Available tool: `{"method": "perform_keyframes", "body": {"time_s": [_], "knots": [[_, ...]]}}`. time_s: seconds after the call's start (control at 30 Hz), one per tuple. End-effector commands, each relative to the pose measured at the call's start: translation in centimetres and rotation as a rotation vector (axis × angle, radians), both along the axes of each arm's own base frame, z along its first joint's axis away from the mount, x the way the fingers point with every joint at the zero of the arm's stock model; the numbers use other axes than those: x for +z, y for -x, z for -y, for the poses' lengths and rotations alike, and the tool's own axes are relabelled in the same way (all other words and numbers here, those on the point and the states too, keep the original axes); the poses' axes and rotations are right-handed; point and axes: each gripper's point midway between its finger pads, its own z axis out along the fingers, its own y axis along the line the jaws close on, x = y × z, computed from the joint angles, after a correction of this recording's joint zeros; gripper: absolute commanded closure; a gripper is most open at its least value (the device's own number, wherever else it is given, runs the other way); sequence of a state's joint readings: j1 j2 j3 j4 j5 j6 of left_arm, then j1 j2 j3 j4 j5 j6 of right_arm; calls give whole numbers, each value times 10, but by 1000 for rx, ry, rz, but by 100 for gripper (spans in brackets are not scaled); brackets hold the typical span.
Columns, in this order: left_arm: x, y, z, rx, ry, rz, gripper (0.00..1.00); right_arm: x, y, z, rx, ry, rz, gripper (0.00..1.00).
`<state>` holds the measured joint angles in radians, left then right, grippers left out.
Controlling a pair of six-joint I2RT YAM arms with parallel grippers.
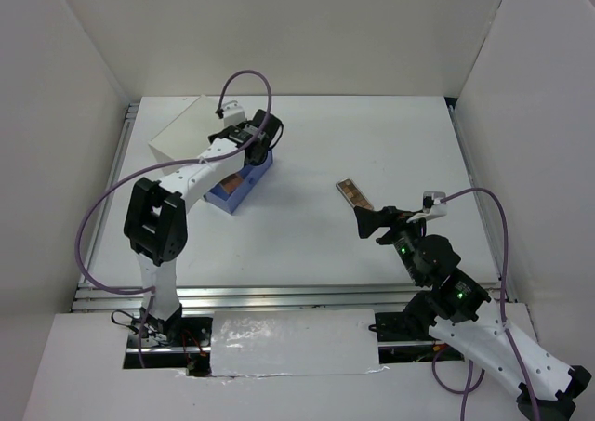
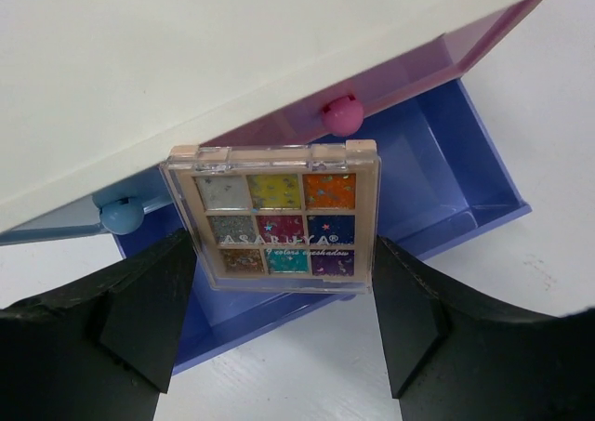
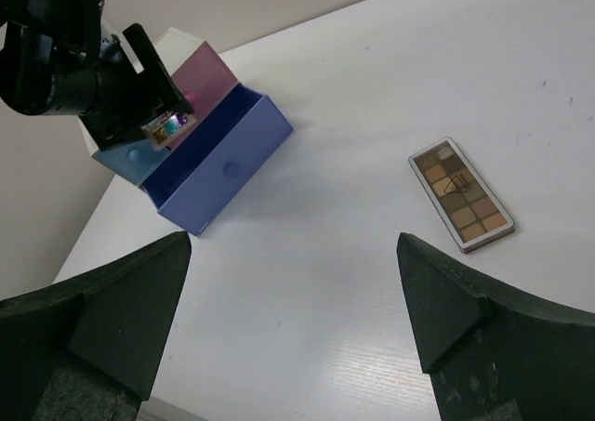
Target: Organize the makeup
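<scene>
**Left tool.** The left tool (image 2: 282, 277) is closed on the square eyeshadow palette (image 2: 274, 217), with one finger against each side edge. The palette is held clear-lid up, its nine coloured pans visible, above the pulled-out blue drawer (image 2: 456, 151) of the white box (image 2: 186, 59). The drawer interior visible around the palette is bare.

**Right tool.** The right tool (image 3: 293, 254) is spread wide with nothing between its fingers. It hangs above the tabletop (image 1: 400, 133). The long eyeshadow palette (image 3: 461, 195) lies flat on the tabletop ahead of this tool and to its right, apart from both fingers.

**View differences.**
- The left wrist view shows the pink drawer (image 2: 428, 63) with its pink knob (image 2: 342, 114), slightly open above the blue drawer, and a light-blue knob (image 2: 121, 217) at the left.
- The right wrist view shows the box and the long palette well apart across bare tabletop.
- In the top view, the left arm covers part of the box and partly hides the square palette.

**Obstructions.** The white box top overhangs the rear of the blue drawer. The pink drawer front sits just behind the held palette.
</scene>
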<state>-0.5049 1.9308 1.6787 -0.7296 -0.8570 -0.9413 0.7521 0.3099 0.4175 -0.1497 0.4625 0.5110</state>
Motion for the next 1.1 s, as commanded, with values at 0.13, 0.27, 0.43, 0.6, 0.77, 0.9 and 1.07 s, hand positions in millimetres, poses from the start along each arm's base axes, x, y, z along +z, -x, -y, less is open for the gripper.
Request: {"method": "perform_keyframes", "body": {"time_s": [0.13,0.27,0.43,0.6,0.77,0.9,1.07], "knots": [[-29,8,-6,8,1,-52,32,5,-3,-1,-4,-4,22,0],[-35,15,-8,12,14,-59,14,5,-3,-2,1,-5,22,0],[-33,18,-6,9,27,-58,1,4,-3,-2,4,-5,22,0],[-20,22,6,-23,34,-32,1,5,-2,-2,4,-7,23,0],[-4,23,53,-151,78,-1,0,4,-3,3,-29,-19,10,0],[-10,34,127,-317,118,-43,1,4,-4,26,-149,-76,-5,0],[-21,38,188,-410,219,-72,1,-3,-6,54,-306,-101,-33,0]]}}
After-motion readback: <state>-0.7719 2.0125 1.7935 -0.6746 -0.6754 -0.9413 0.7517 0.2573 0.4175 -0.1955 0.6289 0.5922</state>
